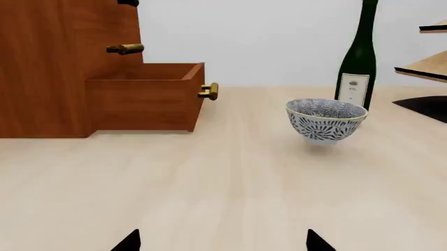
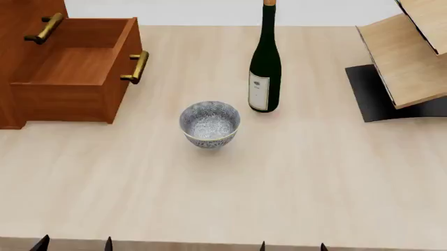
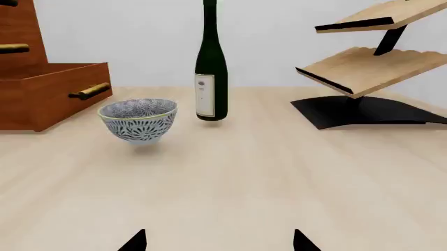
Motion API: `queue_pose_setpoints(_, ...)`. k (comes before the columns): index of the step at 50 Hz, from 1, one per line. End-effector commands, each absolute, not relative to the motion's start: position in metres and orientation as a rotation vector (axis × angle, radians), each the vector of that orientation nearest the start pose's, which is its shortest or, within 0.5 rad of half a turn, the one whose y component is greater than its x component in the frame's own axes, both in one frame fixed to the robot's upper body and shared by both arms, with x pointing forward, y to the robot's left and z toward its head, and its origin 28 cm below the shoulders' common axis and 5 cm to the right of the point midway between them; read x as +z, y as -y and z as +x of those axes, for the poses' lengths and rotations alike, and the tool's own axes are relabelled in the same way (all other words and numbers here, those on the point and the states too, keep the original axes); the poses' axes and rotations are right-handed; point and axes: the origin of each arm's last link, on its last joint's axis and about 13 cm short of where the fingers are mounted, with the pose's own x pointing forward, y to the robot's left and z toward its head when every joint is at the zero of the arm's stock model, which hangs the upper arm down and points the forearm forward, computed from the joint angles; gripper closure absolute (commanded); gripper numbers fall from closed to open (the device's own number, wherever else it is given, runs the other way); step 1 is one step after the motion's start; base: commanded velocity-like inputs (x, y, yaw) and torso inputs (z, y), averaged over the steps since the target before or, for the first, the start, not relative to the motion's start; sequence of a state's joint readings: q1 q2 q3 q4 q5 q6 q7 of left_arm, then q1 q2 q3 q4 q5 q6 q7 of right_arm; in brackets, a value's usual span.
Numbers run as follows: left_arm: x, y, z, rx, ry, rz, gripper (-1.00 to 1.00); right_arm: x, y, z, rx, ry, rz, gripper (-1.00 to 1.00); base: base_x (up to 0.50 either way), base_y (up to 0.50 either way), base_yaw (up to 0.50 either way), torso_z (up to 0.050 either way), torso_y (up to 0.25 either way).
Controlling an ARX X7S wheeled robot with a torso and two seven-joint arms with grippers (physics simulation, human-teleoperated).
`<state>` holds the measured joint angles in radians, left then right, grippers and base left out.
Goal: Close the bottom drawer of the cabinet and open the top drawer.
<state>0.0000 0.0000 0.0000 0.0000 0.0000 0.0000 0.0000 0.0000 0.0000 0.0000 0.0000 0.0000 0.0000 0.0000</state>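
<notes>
The reddish-brown cabinet (image 2: 21,15) stands at the table's far left. Its bottom drawer (image 2: 70,68) is pulled out, empty, its brass bar handle (image 2: 135,67) facing right. The handle above it (image 2: 43,28) belongs to the middle drawer, which is shut. The top drawer is out of the head view; only a tip of its handle (image 1: 127,3) shows in the left wrist view. The cabinet (image 1: 56,68) and open drawer (image 1: 143,97) show there too. My left gripper (image 2: 74,244) and right gripper (image 2: 292,246) are open and empty at the table's near edge, far from the cabinet.
A patterned bowl (image 2: 209,124) sits mid-table, right of the open drawer. A dark green wine bottle (image 2: 265,68) stands behind it. A pale wooden rack (image 2: 409,57) on a black base occupies the far right. The table top (image 2: 279,188) is light wood.
</notes>
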Motion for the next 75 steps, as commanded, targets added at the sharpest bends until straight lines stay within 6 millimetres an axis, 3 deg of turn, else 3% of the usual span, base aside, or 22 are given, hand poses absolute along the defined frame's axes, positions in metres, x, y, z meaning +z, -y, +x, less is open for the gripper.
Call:
queue_pose_setpoints(1, 0.013, -0.205, 0.210, 0.000, 0.000, 0.000, -1.00, 0.013, 0.096, 0.210, 0.000, 0.000, 0.000, -1.00, 0.00, 0.00, 0.00, 0.000, 0.000)
queue_pose_setpoints(11, 0.012, -0.202, 0.213, -0.024, 0.025, 0.009, -1.00, 0.009, 0.098, 0.217, 0.003, -0.008, 0.008, -1.00, 0.00, 0.00, 0.00, 0.000, 0.000)
queue_pose_setpoints(13, 0.015, -0.203, 0.213, -0.041, 0.042, -0.055, -1.00, 0.009, 0.098, 0.217, 0.005, -0.009, 0.009, -1.00, 0.00, 0.00, 0.00, 0.000, 0.000)
queue_pose_setpoints(19, 0.027, -0.203, 0.213, -0.022, 0.082, -0.051, -1.00, 0.011, 0.098, 0.218, 0.012, -0.006, 0.012, -1.00, 0.00, 0.00, 0.00, 0.050, 0.000)
queue_pose_setpoints(52, 0.044, -0.202, 0.217, -0.032, 0.165, -0.005, -1.00, 0.021, 0.099, 0.222, 0.026, 0.008, 0.007, -1.00, 0.00, 0.00, 0.00, 0.050, 0.000)
queue_pose_setpoints(58, 0.062, -0.205, 0.222, -0.051, 0.235, 0.026, -1.00, 0.026, 0.099, 0.225, 0.027, 0.014, 0.001, -1.00, 0.00, 0.00, 0.00, 0.050, 0.000)
queue_pose_setpoints(61, 0.076, -0.208, 0.226, -0.066, 0.248, -0.033, -1.00, 0.029, 0.099, 0.226, 0.027, 0.020, -0.001, -1.00, 0.00, 0.00, 0.00, 0.016, 0.000)
queue_pose_setpoints(75, 0.147, -0.216, 0.233, -0.076, 0.426, 0.021, -1.00, 0.039, 0.102, 0.229, 0.020, 0.040, -0.004, -1.00, 0.00, 0.00, 0.00, 0.000, 0.000)
